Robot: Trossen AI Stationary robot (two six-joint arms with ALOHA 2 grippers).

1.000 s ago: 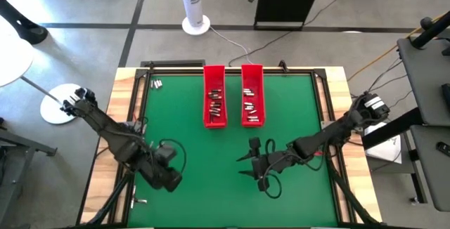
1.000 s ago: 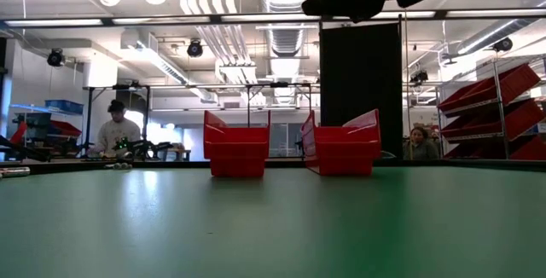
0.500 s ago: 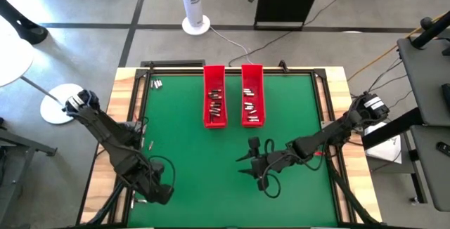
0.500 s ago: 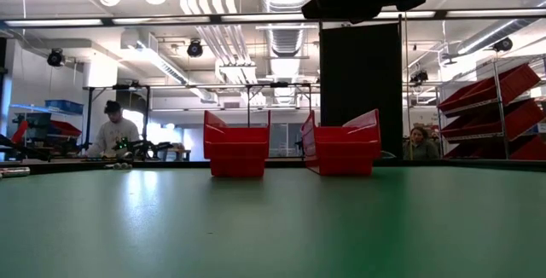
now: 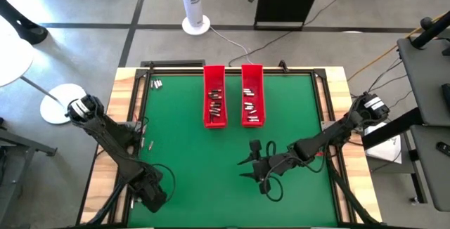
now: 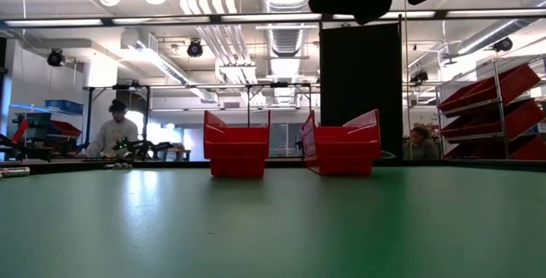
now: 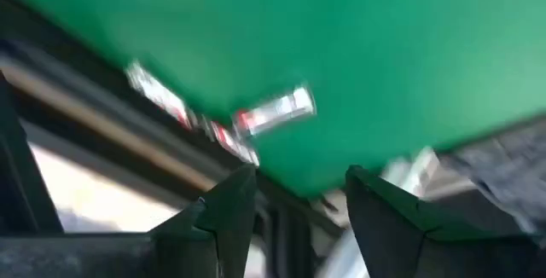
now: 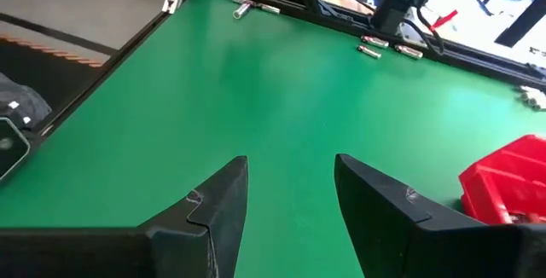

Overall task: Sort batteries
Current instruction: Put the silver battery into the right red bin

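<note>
Several batteries lie in two long red trays [image 5: 215, 106] [image 5: 252, 106] at the far middle of the green table. Loose batteries lie at the far left corner [image 5: 156, 83], by the left edge [image 5: 144, 143] and near the left near corner [image 7: 275, 111]. My left gripper [image 5: 146, 199] hangs open over the left near corner, above the loose batteries there and the table's edge. My right gripper [image 5: 243, 167] is open and empty above the table's middle, nearer the front, pointing toward the table's left edge; its wrist view [image 8: 290, 176] shows bare green table between the fingers.
The trays stand side by side, also in the low view [image 6: 236, 146] [image 6: 341, 146]. A wooden frame [image 5: 126, 116] with dark rails borders the table. Green surface lies open between the trays and the near edge. A person sits far behind the table [image 6: 115, 129].
My left gripper has gone toward the table's near edge and a little toward its left edge, from the left middle of the table to the left near corner.
</note>
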